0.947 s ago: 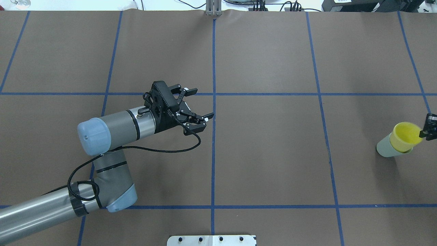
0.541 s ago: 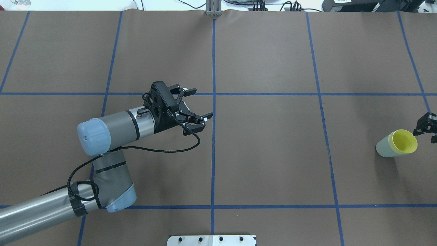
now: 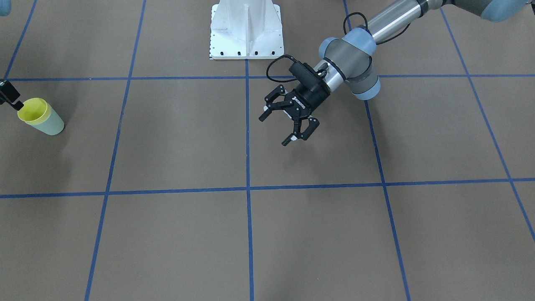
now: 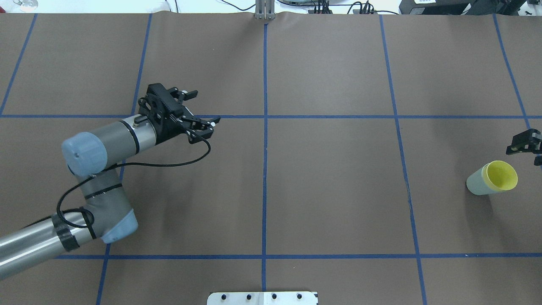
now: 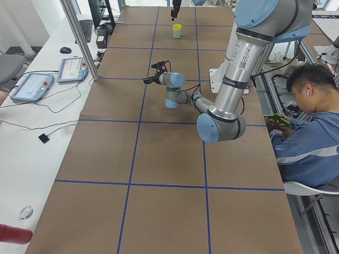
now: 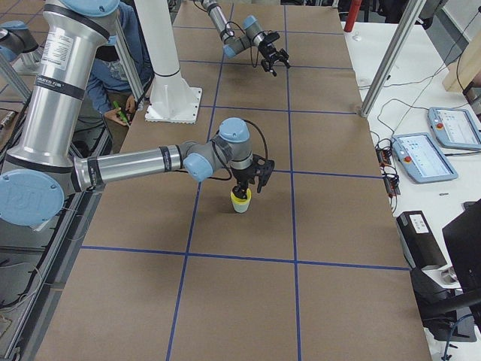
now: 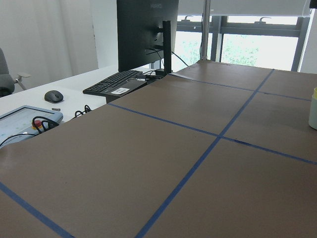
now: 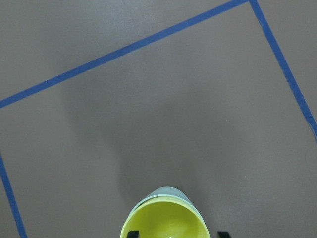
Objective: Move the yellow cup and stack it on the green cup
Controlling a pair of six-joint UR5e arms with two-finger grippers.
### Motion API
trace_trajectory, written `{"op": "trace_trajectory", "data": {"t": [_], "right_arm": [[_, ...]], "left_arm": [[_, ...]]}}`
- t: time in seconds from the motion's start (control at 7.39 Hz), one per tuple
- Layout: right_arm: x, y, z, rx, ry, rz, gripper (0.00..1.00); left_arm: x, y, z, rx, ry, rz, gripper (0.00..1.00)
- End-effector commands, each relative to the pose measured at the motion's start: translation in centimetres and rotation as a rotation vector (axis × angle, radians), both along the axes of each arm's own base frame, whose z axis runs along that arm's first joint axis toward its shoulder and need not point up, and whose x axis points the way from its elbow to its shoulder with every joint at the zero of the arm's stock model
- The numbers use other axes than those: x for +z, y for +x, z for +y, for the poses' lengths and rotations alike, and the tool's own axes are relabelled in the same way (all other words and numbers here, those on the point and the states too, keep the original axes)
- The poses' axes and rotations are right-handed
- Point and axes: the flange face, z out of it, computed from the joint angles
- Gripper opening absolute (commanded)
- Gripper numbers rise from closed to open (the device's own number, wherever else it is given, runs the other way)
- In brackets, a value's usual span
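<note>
At the far right edge of the overhead view, just below mid-height, the yellow cup sits nested inside the green cup. Only its rim and inner wall show above the pale green wall. The pair stands upright on the brown-covered table, in a square marked by blue tape lines.

Directly above the stack in the exterior right view, near the frame's middle, the right gripper hangs pointing downward. Its jaws are spread wide and hold nothing. In the right wrist view, the two black fingertips show at the bottom edge, the left one overlapping the yellow rim and the right one just outside it. In the overhead view, part of this gripper is cut off by the right border, just above the cups.

Over in the upper left of the overhead view, the left gripper is well apart from the cups. It points toward the right of the frame, jaws parted and empty, above a horizontal tape line.
</note>
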Motion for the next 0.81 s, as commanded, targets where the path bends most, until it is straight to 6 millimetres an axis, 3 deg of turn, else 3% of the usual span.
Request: {"op": "trace_trajectory", "data": {"t": [0.0,0.14,0.27,0.41,0.54,0.68], "right_arm": [[-1.5,2.2,-1.9,0.026,0.073,-0.005,1.0],[-0.7,3.8,-2.3,0.001,0.107,0.012,1.0],[0.4,5.2,-2.5,-0.017,0.122,0.018,1.0],[1.2,7.0,-2.6,-0.035,0.137,0.009,1.0],[3.1,8.5,-2.8,-0.077,0.163,0.015,1.0],[4.8,9.2,-3.4,-0.116,0.186,0.036,1.0]], "left_arm": [[5.3,-8.7,-8.8,0.03,-0.27,-0.126,0.99],[6.8,-14.1,-12.2,0.056,-0.399,-0.175,0.99],[8.9,-17.9,-13.9,0.131,-0.582,-0.217,0.99],[10.3,-24.1,-15.6,0.175,-0.74,-0.194,0.99],[11.6,-31.9,-17.2,0.232,-0.966,-0.127,0.99],[11.3,-35.3,-17.3,0.27,-0.988,-0.146,0.99]]}}
